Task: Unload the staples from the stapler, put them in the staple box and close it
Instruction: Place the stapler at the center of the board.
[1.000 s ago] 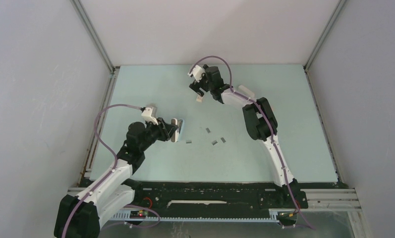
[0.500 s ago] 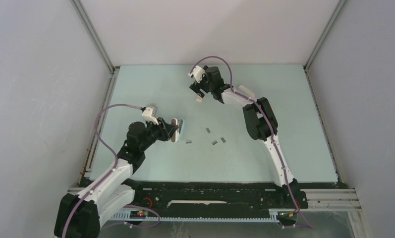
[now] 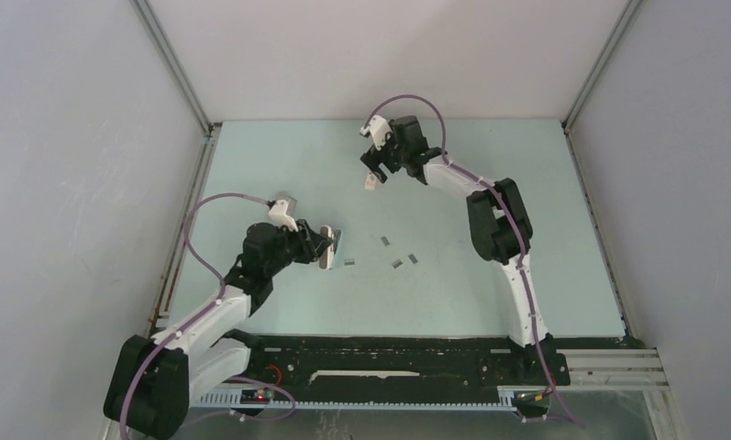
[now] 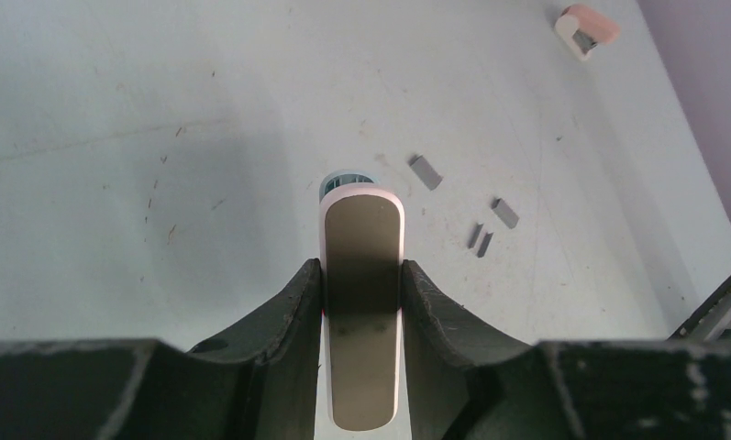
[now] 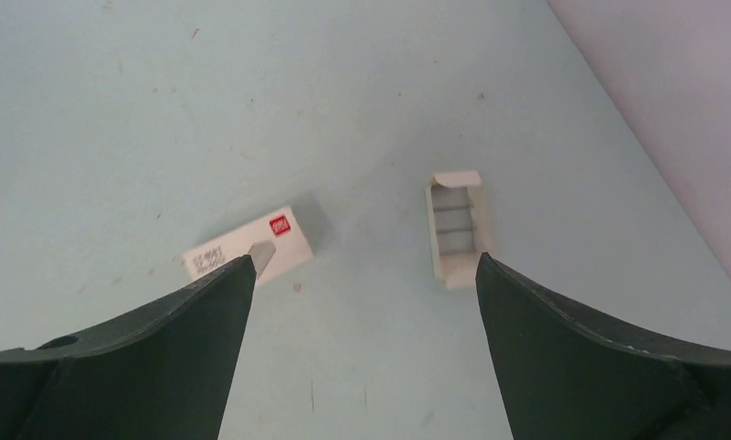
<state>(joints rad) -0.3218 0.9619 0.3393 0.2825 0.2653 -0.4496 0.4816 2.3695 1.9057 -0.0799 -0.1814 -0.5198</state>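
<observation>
Now, left gripper point(image 4: 361, 266): I have it pinched on the stapler point(image 4: 362, 216), one finger pressed against each long side.
Stapler: it sticks out past my fingertips, its broad dull face towards my wrist camera and a bit of blue showing at its far end; I cannot tell whether that end touches the table point(image 3: 279, 165).
Staples point(image 4: 425, 171): a few short grey strips lie loose on the table just beyond the stapler, out to its right, none of them touching it.
Right gripper point(image 5: 361, 275): I hold it spread wide with nothing between the fingers, over the far part of the table.
Below my right gripper: a white box sleeve point(image 5: 279, 240) with a red label lies near an open tray point(image 5: 456, 229); the two are apart.
Far corner: a pink-and-white object point(image 4: 586, 27) lies well beyond the staples.
</observation>
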